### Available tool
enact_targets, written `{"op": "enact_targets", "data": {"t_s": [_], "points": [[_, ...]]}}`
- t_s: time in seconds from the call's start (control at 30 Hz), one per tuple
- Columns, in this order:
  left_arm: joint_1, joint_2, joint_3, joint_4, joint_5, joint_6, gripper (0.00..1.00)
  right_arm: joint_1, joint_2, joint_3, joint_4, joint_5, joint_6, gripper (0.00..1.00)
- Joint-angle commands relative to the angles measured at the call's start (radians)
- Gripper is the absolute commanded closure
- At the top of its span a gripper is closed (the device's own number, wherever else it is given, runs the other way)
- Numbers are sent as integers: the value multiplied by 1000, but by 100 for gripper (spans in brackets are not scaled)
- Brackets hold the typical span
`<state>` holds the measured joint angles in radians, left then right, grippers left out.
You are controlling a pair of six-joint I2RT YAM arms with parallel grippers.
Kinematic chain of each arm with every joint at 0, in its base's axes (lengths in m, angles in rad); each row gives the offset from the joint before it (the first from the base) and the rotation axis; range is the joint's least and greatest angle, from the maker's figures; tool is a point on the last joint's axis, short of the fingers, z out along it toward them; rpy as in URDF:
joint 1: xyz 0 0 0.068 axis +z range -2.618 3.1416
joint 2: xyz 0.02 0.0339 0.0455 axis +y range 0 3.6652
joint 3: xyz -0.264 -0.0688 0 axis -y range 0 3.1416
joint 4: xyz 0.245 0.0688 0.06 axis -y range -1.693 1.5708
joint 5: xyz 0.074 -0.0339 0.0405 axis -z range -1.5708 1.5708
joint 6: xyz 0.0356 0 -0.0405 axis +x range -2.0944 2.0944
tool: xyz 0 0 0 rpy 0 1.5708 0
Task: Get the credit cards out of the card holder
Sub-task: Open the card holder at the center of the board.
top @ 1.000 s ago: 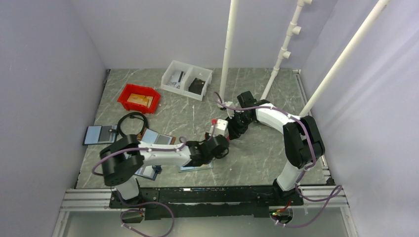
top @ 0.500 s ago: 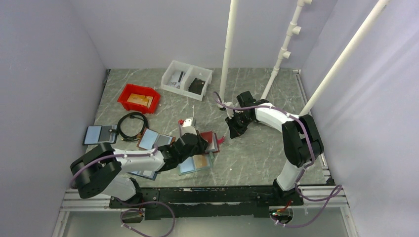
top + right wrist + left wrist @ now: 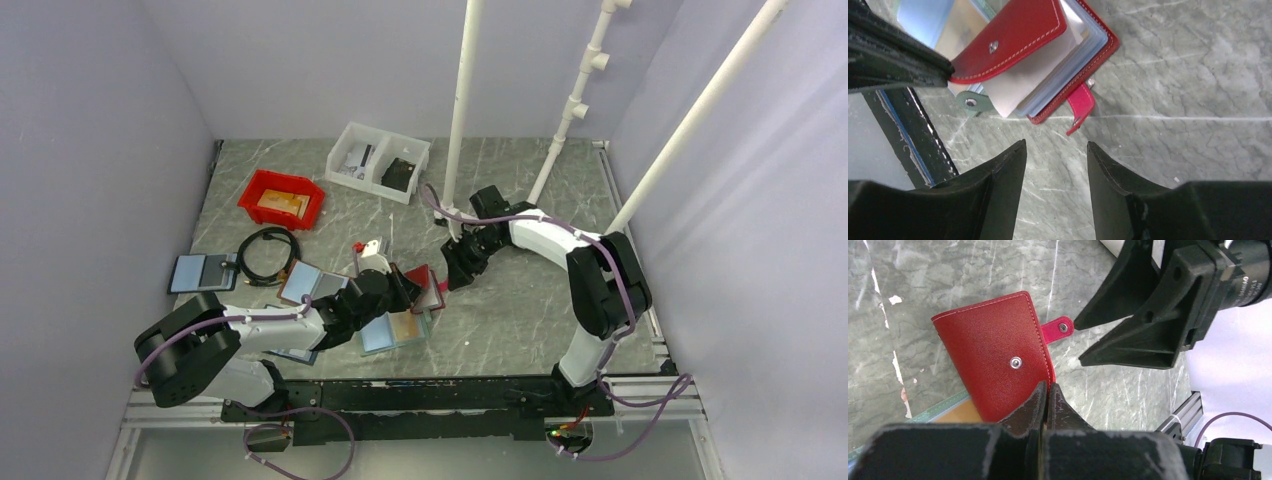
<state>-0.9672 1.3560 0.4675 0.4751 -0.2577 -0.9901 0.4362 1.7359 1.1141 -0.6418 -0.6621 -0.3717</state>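
Left gripper (image 3: 1047, 390) pinched the raised cover of the red stitched-leather folding card holder (image 3: 993, 350), mid grey marbled worktop (image 3: 520, 310) nearer its front edge, while right gripper (image 3: 1055, 145) hung spread just beside its pink snap tab (image 3: 1080, 107).

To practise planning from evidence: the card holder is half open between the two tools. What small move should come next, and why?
Probably ease the right tool forward to the pale inner leaves and pinch one card edge. The left tool is shut on the card holder, its cover raised; the right tool stands open, just short.
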Motion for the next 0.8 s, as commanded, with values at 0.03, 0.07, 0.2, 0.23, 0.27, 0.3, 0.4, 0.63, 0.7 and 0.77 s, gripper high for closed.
{"op": "enact_targets", "data": {"t_s": [0.03,0.07,0.2,0.23,0.27,0.3,0.4,0.63,0.7,0.77], "points": [[2,-20,-3,67,40,-21,100,12,40,59,71,42,72,51],[2,-21,-6,70,39,-24,100,13,44,59,82,64,85,51],[2,-23,-10,75,45,-30,100,14,66,64,106,102,118,52],[2,-22,-11,79,46,-30,100,16,74,67,105,104,119,54],[2,-21,-13,82,46,-31,100,21,83,72,102,106,119,58],[3,-19,-15,86,47,-34,100,26,93,77,101,106,120,61],[4,-17,-22,100,50,-42,100,29,105,81,104,90,125,75],[19,-84,-60,53,10,-55,100,10,66,73,97,102,115,100],[32,-120,-74,3,-15,-66,100,-5,37,69,96,131,101,100],[52,-151,-83,-55,-43,-68,100,-15,-1,56,103,163,92,100]]}}
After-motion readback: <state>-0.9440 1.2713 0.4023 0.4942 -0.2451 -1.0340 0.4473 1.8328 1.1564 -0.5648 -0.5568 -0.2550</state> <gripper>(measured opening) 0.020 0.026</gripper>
